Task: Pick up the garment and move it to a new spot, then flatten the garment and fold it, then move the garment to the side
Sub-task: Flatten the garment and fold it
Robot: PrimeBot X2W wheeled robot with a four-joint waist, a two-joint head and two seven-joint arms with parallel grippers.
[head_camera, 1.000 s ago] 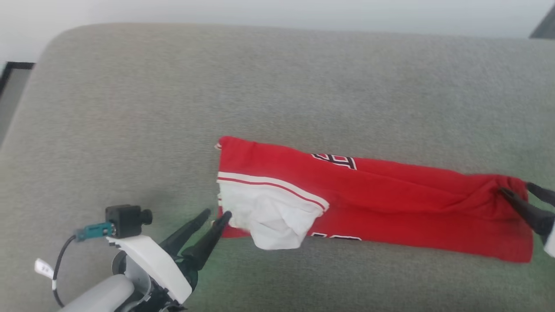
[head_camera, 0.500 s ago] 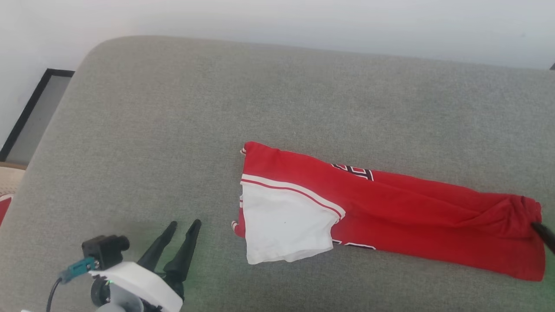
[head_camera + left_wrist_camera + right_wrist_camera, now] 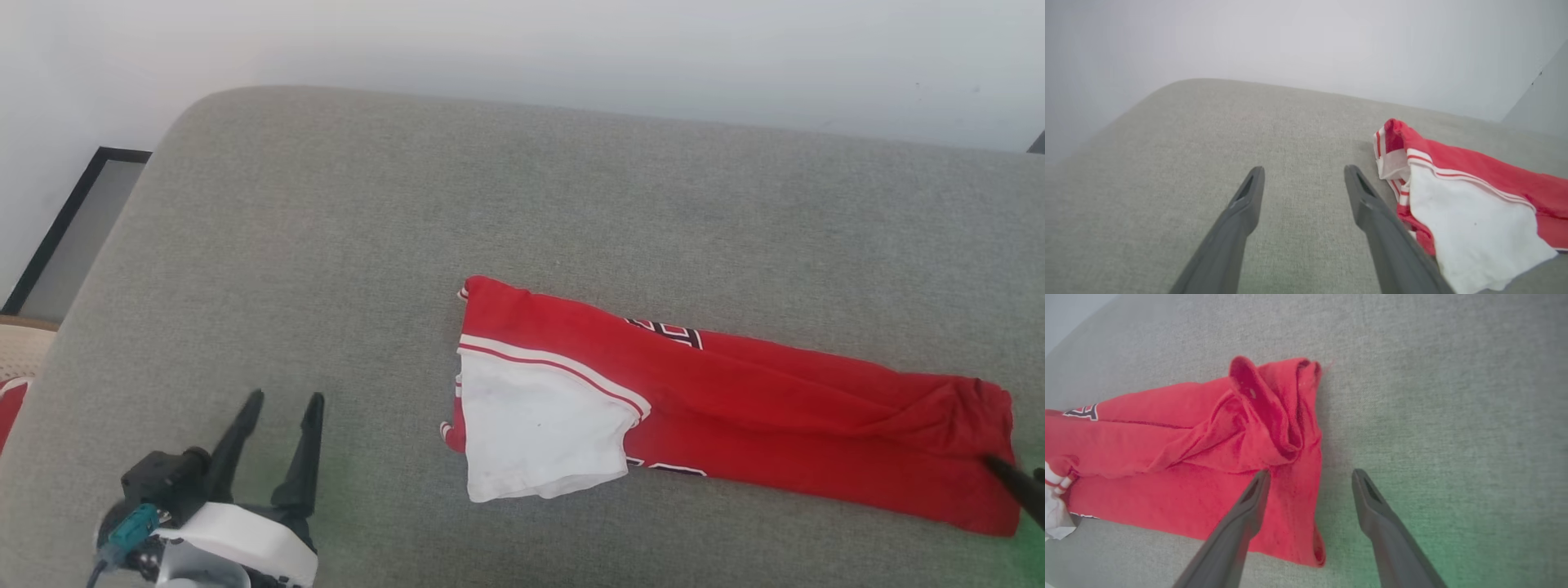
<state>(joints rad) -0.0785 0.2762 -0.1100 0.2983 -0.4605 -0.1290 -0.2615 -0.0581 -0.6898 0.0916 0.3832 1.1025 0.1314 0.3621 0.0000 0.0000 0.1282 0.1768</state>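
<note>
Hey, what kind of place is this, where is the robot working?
Probably a home-like room, or a mock-up of one, rather than a workshop. The garment lies on a broad grey upholstered cushion, like a sofa seat or bed. A plain pale wall stands behind it, and a dark-framed panel is at the left.

The left tool stands with both dark fingers spread wide, its white wrist just behind them, and the right tool is spread equally wide.
</note>
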